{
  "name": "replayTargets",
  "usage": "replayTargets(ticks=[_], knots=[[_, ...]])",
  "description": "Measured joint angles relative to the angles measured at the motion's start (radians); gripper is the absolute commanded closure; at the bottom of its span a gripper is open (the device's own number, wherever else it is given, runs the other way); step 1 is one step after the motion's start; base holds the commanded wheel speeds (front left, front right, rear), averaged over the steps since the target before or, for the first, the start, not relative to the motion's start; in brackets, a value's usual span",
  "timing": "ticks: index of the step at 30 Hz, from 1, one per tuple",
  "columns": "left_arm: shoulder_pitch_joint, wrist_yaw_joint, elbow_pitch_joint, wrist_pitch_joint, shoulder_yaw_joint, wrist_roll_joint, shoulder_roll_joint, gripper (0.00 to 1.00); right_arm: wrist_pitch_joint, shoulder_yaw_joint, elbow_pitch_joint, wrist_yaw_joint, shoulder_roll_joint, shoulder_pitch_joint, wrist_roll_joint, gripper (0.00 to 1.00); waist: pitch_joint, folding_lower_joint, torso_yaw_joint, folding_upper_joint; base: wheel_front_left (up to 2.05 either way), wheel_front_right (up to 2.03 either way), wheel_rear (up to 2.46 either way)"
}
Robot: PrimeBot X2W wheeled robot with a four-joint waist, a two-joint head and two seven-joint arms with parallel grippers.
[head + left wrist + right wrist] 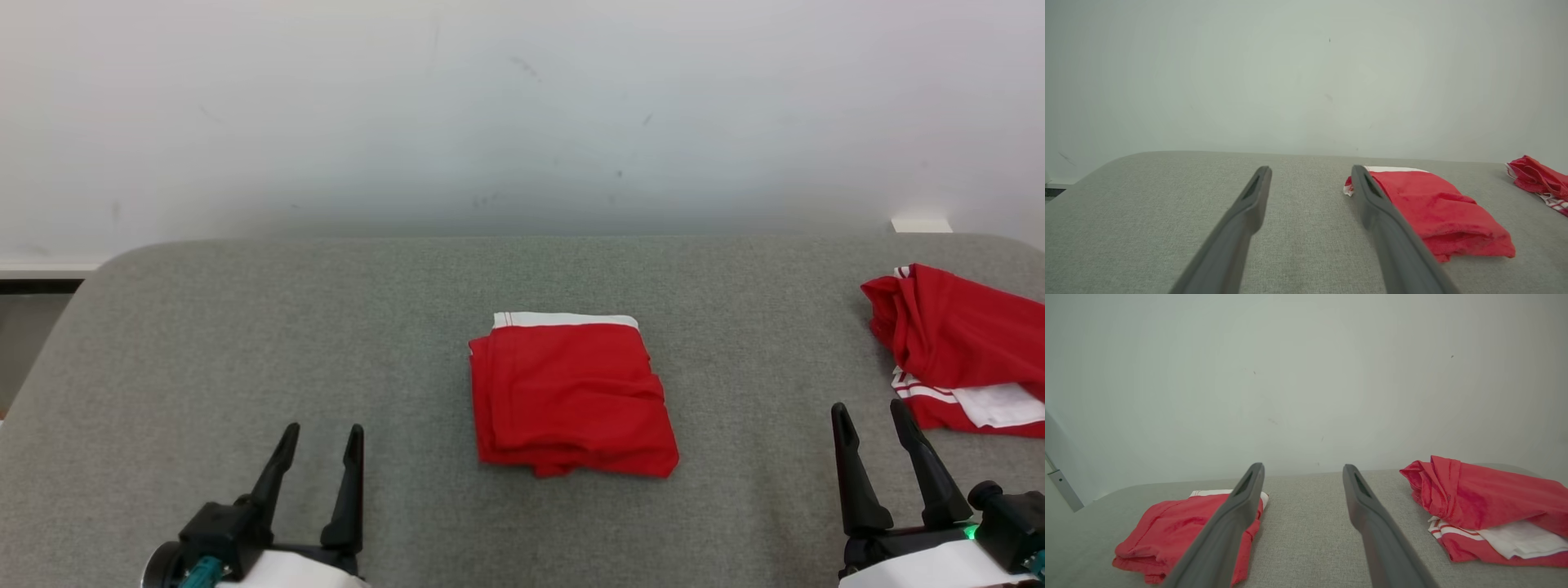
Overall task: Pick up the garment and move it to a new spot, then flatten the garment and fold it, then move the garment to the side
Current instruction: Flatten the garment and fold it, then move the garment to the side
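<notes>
"On the tabletop (245, 327), what is lying between the two tools?" (student)

"The folded garment (571, 396) is lying flat there as a compact red rectangle, with its white band (563, 319) showing along the far edge. The left tool (324, 429) is hovering to the left of the folded garment and nearer the robot, its fingers standing apart and holding nothing. The right tool (868, 406) is hovering to the right of the folded garment, likewise spread and empty. Neither is touching the cloth."

"And the red heap (959, 347)?" (student)

"It is lying looser, well apart to the right of the folded garment and just beyond the right tool." (instructor)

"Which step is running?" (student)

"Judging by that tidy rectangle, the flattening and folding are looking finished. The move to the side is looking like the step now opening." (instructor)

"What is the next move asking for?" (student)

"One tool, or perhaps both, is needing to come in low at an edge of the folded garment and pinch through every layer, so that the stack is travelling as one piece. A grip on the top layer alone is risking the folds opening." (instructor)
</notes>
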Motion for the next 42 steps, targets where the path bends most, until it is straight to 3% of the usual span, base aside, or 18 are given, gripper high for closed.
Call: replayTargets(ticks=[7, 15, 28, 36, 42], knots=[[-0.007, 0.002, 0.0, 0.0, -0.007, -0.019, 0.0, 0.0, 0.0, 0.001, 0.024, 0.0, 0.006, -0.007, -0.008, 0.0, 0.005, 0.0, 0.013, 0.0, 0.0, 0.0, 0.0], [-0.01, 0.015, -0.012, 0.0, -0.031, -0.037, 0.0, 0.0, 0.031, 0.089, 0.219, 0.0, 0.035, -0.137, 0.062, 0.0, 0.023, 0.0, 0.023, 0.0, 0.0, 0.0, 0.0], [-0.078, 0.026, -0.023, 0.0, -0.098, -0.091, 0.0, 0.0, 0.268, 0.231, 0.579, 0.0, 0.045, -0.525, 0.189, 0.0, 0.109, 0.0, 0.138, 0.0, 0.0, 0.0, 0.0], [-0.099, 0.027, -0.034, 0.0, -0.109, -0.102, 0.0, 0.0, 0.424, 0.216, 0.83, 0.0, 0.048, -0.648, 0.238, 0.0, 0.168, 0.0001, 0.214, 0.0, 0.0, 0.0, 0.0], [-0.109, 0.027, -0.035, 0.0, -0.11, -0.102, 0.0, 0.0, 0.502, 0.248, 0.881, -0.001, 0.056, -0.692, 0.254, 0.0, 0.186, 0.0, 0.233, 0.0, 0.0, 0.0, 0.0]])
